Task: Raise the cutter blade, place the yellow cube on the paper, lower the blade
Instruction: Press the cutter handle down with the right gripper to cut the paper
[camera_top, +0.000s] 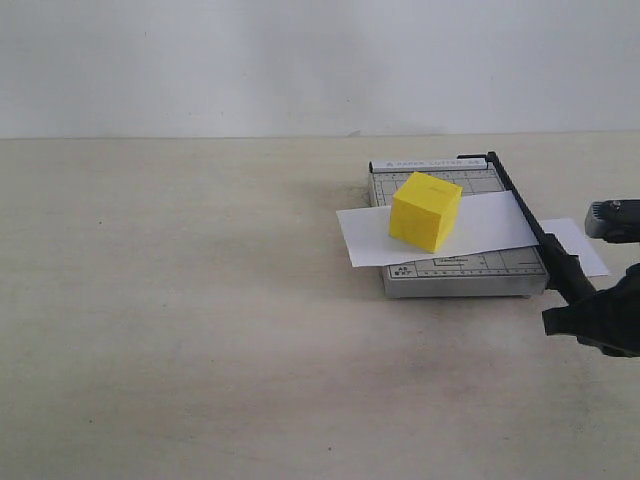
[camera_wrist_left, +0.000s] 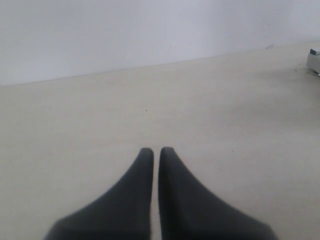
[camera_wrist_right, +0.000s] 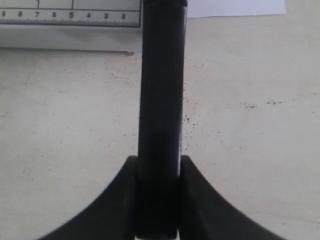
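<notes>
The yellow cube sits on the white paper, which lies across the grey gridded cutter base. The cutter blade lies down along the base's right edge. Its thick black handle runs between the two fingers of my right gripper, which is opening around it at the base's near right corner. My left gripper is shut and holds nothing, well above bare table; it does not show in the exterior view.
The base's ruler edge and a paper corner show beyond the handle. A corner of the cutter base shows far off in the left wrist view. A pale wall stands behind the table.
</notes>
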